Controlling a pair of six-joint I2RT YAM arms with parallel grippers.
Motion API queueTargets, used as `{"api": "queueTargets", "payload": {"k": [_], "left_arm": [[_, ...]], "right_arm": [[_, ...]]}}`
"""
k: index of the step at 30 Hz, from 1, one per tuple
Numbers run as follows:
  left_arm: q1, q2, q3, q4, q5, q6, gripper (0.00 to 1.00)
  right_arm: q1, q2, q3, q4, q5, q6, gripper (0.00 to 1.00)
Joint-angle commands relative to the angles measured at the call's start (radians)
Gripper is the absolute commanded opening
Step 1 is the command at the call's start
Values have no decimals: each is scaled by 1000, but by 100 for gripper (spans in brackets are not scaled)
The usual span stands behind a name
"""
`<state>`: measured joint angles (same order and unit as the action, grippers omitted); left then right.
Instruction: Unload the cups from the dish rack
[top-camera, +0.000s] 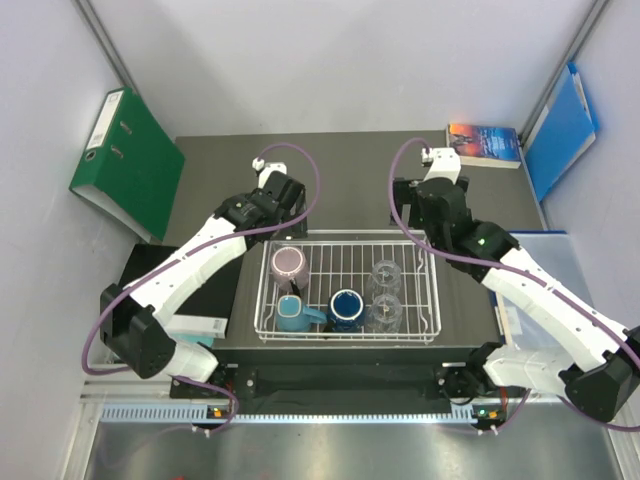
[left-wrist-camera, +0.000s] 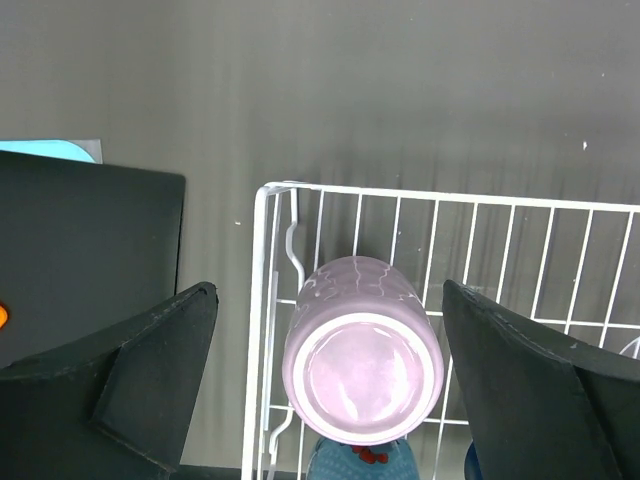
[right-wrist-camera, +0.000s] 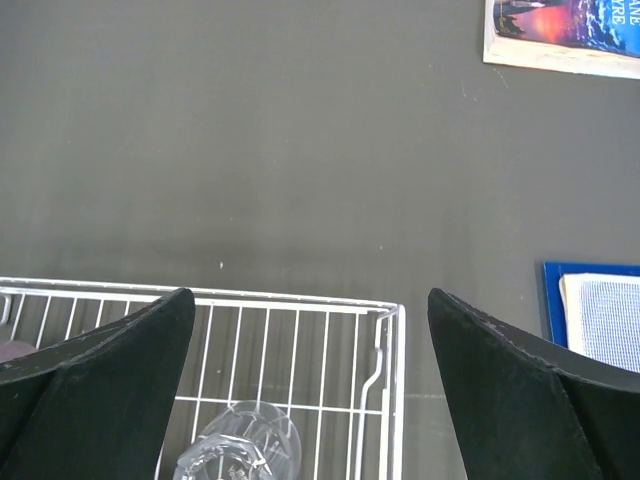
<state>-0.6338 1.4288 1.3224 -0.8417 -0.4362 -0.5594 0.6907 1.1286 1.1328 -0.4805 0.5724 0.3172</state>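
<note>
1. Dish rack (top-camera: 345, 236), frame centre: white wire, grid pattern.
2. Pink mug (left-wrist-camera: 362, 365): pale pink, with faint whitish wavy lines on its side.
3. Teal mug (top-camera: 292, 314): light teal-blue. Navy mug (top-camera: 346, 308): dark navy.
4. Upper tumbler (top-camera: 385, 273) and lower tumbler (top-camera: 384, 310): clear, colourless.
5. Table (top-camera: 350, 180): plain dark grey.
6. Binder (top-camera: 128, 163), upper left: green. Folder (top-camera: 560, 130), upper right: blue. Book (top-camera: 484, 144): orange and blue cover.

Legible text: cropped lettering on the book (right-wrist-camera: 565, 35), "ANE" and "YRE"
</note>
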Motion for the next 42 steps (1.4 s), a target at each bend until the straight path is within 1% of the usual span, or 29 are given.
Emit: {"api": "queueTargets", "payload": {"k": [1,11,15,20,24,32,36,42], "left_arm": [[-1,-21,15,10,-21,-7,99],[-3,-53,-20,24,-7,-22,99],[-3,-71,-38,39,4,-22,99],[-3,-90,-75,59,19,-31,99],[-3,-91,-88,56,24,-36,99],[-1,-103,-115,49,30,-39,99],[-1,-111,-129,52,25,-36,99],[-1,-107,-135,52,36,-27,99]], "right_arm": [[-11,-4,16,10,-6,-13,100],[-10,-18,15,-18,-25,-30,100],[-2,-10,13,-26,-106,-38,100],[76,45,15,-65,-131,-20,100],[116,94,-8,-90,-144,54,98],[185,60,-128,-67,-146,207,95],[222,40,-151,-81,-128,253,95],[300,54,-156,-121,-91,338,95]]}}
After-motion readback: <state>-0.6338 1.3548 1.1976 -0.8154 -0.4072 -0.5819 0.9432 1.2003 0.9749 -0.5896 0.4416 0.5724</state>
